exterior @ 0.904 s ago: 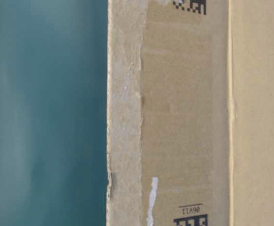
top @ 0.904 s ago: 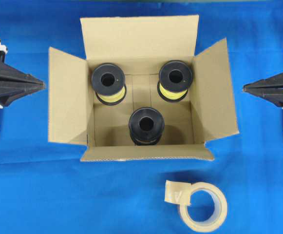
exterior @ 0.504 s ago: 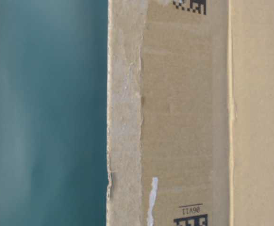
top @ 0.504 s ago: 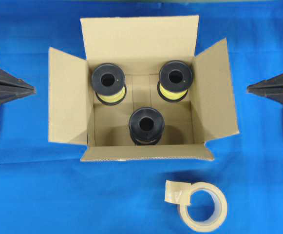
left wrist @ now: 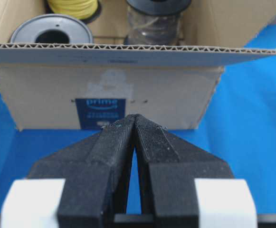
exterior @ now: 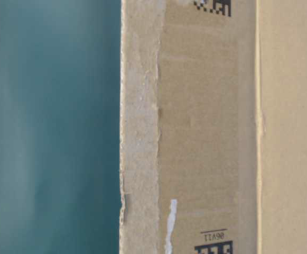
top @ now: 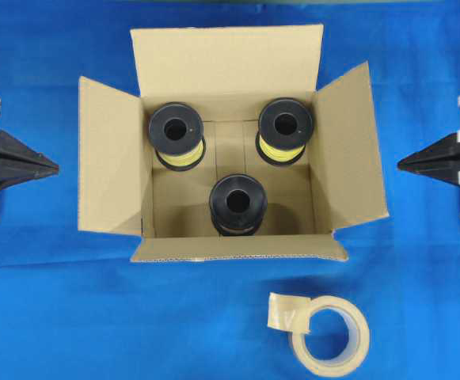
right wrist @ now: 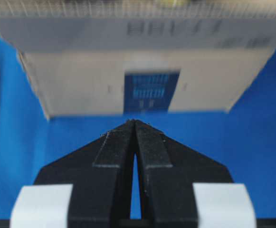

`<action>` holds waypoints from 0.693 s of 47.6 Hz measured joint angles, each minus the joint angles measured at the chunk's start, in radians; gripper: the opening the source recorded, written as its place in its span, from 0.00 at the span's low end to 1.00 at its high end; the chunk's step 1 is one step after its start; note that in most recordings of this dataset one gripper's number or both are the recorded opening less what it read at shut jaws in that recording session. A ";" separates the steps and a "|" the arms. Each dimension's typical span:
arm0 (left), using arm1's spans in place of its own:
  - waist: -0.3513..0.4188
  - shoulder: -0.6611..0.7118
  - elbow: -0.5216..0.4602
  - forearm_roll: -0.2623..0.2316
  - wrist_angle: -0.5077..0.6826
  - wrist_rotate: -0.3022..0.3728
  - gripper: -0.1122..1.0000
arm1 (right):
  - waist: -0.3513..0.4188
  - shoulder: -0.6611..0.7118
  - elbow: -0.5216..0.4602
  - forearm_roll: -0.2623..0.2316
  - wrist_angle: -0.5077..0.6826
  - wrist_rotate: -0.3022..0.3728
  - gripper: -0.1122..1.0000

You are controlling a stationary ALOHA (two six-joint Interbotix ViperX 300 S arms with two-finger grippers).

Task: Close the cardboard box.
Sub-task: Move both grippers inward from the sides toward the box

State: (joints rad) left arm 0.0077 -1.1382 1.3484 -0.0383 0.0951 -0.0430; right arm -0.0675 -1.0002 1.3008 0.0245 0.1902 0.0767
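The cardboard box (top: 340, 150) stands open in the middle of the blue cloth, all four flaps spread outward. Inside stand three black spools (top: 237, 203), two wound with yellow thread. My left gripper (top: 54, 166) is shut and empty, its tip pointing at the left flap (top: 107, 154) with a gap of cloth between. My right gripper (top: 401, 165) is shut and empty too, a little off the right flap (top: 352, 146). The left wrist view shows the flap's corrugated edge (left wrist: 128, 48) above my gripper (left wrist: 134, 117). The right wrist view shows the box side (right wrist: 80, 85), blurred, beyond my gripper (right wrist: 134, 122).
A beige tape roll (top: 328, 328) with a loose end lies on the cloth in front of the box, toward the right. The table-level view is filled by a brown carton face (exterior: 206, 132) with code marks and a teal backdrop (exterior: 47, 127).
Both arms have shifted slightly at the frame edges; the left tip drew back from the box, then moved down and toward the front. White parts of each gripper now show. The box and tape roll have not moved.
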 measured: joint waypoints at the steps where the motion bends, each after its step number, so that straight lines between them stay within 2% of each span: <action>1: 0.000 0.006 0.003 0.000 -0.011 -0.005 0.10 | -0.002 0.014 0.005 0.000 -0.015 0.003 0.10; 12: 0.002 0.097 0.031 0.000 -0.098 -0.035 0.10 | 0.000 0.166 0.031 0.000 -0.172 0.018 0.10; 22: 0.000 0.155 0.037 -0.002 -0.215 -0.037 0.10 | -0.002 0.190 0.029 0.000 -0.259 0.020 0.10; 33: 0.000 0.258 0.005 -0.002 -0.405 -0.025 0.10 | -0.002 0.261 -0.048 -0.002 -0.341 0.017 0.10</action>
State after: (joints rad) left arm 0.0077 -0.8805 1.3530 -0.0399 -0.3099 -0.0675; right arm -0.0690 -0.7394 1.2533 0.0230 -0.1503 0.0936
